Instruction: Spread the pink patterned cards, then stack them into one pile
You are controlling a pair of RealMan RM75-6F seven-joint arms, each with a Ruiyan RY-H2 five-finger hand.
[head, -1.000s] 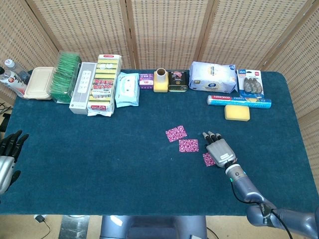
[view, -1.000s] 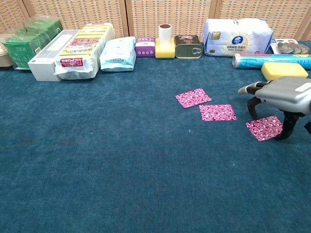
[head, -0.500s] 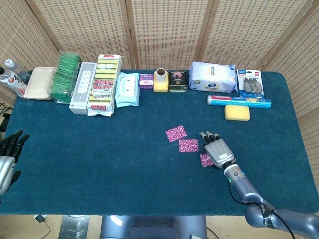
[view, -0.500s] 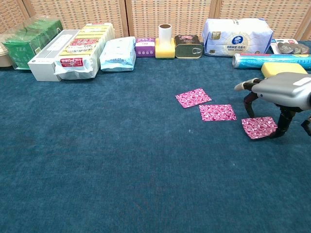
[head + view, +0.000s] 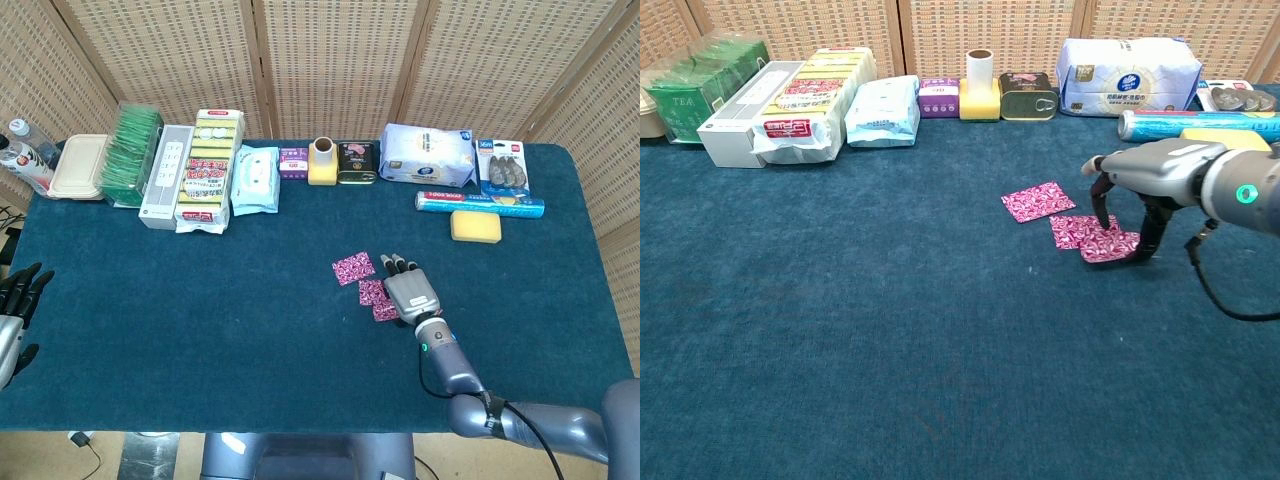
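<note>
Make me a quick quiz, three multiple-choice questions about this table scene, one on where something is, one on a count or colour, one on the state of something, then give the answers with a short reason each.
1. Where is the yellow sponge?
A. Just in front of the blue roll
B. Beside the green tea packs
C. On top of the cards

2. How many pink patterned cards are in view?
A. Two
B. Three
C. Five

3. What state are the cards in?
A. All in one neat pile
B. All lying apart
C. One overlapping another, one lying apart

Answers:
1. A: the sponge lies right below the blue roll in the head view.
2. B: the far card, the middle card and the near card under the right hand.
3. C: the near card lies partly over the middle one, while the far card sits separate.
</note>
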